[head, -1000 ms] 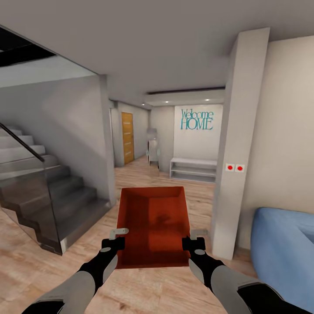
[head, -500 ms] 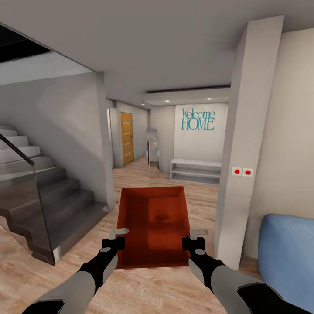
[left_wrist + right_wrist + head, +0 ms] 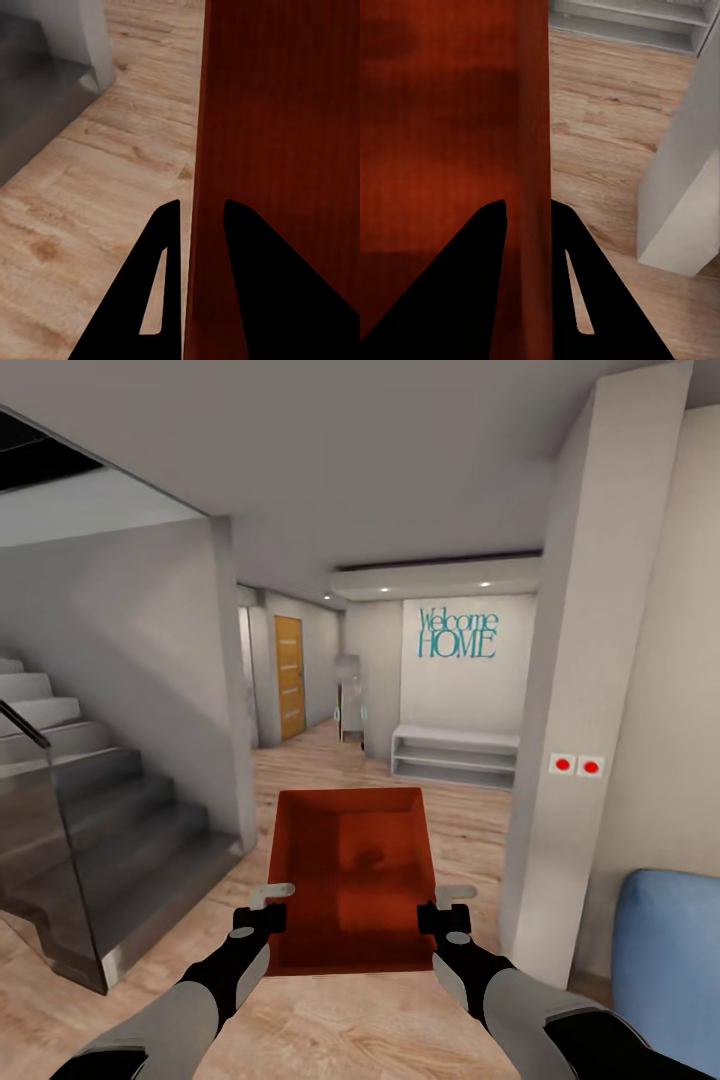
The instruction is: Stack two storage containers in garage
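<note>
While the robot stood on the light wood-plank floor [image 3: 380, 1020] of a hallway, one storage container [image 3: 350, 875] was held out in front of its trunk, carried off the floor between both arms. The left gripper [image 3: 262, 908] was clamped on the container's left wall, one finger inside and one outside, as the left wrist view confirmed. The right gripper [image 3: 445, 910] was clamped on the right wall in the same way. The container was level, open side up, and held nothing.

Beyond the container, a staircase [image 3: 90, 810] rose at the left and a white pillar [image 3: 585, 690] with two red buttons [image 3: 576, 765] stood at the right, beside a blue sofa [image 3: 670, 960]. Farther off were a white low shelf [image 3: 455, 755], a "Welcome HOME" wall sign [image 3: 458, 633] and an orange-wood door [image 3: 290, 675].

Judged from this, the first container was in transit only. Reaching the garage, setting it down, and fetching and stacking the second container were all left to do.
</note>
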